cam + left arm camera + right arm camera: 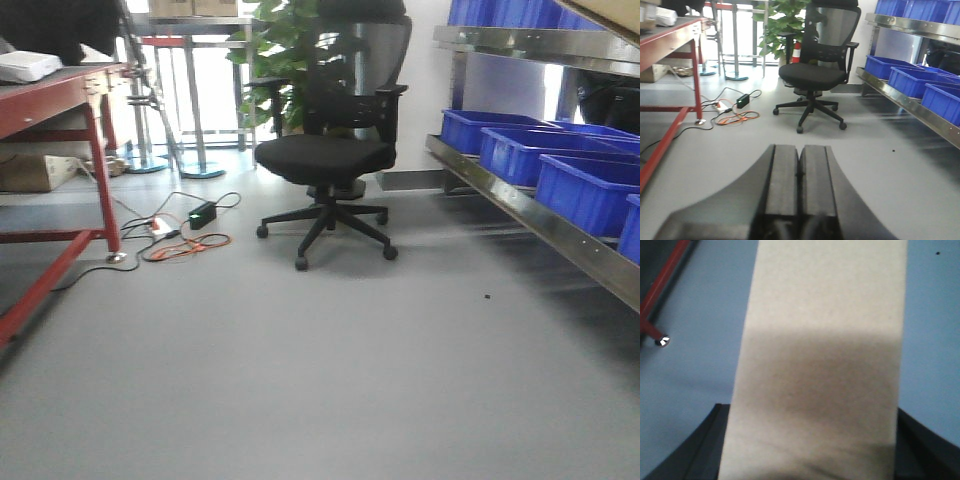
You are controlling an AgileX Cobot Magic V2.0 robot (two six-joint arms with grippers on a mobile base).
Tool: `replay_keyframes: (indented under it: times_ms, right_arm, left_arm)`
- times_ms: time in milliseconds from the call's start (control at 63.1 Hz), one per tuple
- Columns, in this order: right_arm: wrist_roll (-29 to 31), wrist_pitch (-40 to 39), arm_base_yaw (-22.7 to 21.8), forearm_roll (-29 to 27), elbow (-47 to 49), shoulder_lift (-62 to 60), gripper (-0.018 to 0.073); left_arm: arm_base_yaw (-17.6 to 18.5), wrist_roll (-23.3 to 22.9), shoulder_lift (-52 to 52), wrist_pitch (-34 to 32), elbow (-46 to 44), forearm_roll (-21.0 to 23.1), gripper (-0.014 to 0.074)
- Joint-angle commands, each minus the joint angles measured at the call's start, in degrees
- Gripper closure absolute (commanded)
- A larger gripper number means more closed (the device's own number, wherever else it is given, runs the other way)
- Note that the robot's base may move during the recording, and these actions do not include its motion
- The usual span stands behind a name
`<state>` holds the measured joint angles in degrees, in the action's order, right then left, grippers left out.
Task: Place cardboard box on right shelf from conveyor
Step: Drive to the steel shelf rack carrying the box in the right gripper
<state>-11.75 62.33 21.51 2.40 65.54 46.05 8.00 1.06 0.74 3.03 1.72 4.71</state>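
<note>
Item under inspection: the plain tan-brown slab-like cardboard box. In the right wrist view it fills the centre of the frame from twelve to six o'clock, with the dark fingers of the right gripper pressed against both its flanks at seven and five o'clock. The gripper is judged to be clamped on it. Bare grey floor shows beneath the box, with a red leg and its silver foot at ten o'clock. The box is therefore off the conveyor and carried in the air, so the pickup is judged done. Outstanding: carrying it across and setting it down on the shelf. The conveyor, a dark belt on a glossy red metal frame, stands at nine o'clock in the front view. The right shelf, shiny stainless steel with a broad reflective rail, runs along three o'clock, well apart from the conveyor. The left gripper has its black pads together on nothing and plays no part at present. Surroundings: blue plastic bins occupy the visible lower tier edge to edge, and more sit on the tier above, so a free spot for the box cannot be confirmed. A black mesh-backed office chair on castors stands at twelve o'clock on the open floor, beside rather than across the way to the shelf. Loose orange and black cables lie near the conveyor leg at ten o'clock, a snag risk for the mobile base.
</note>
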Motion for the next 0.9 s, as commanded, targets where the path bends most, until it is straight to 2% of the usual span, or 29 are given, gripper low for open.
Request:
replay_keyframes:
  times_ms: [0, 888]
  right_arm:
    - [0.2, -4.3, -0.2, 1.0, 1.5, -0.1, 0.0377]
    - [0.2, -4.1, -0.2, 1.0, 1.5, -0.1, 0.0377]
  left_arm:
    - [-0.1, -0.4, 0.6, -5.3, -0.2, 0.5, 0.0715]
    - [-0.1, -0.4, 0.6, -5.3, -0.2, 0.5, 0.0715]
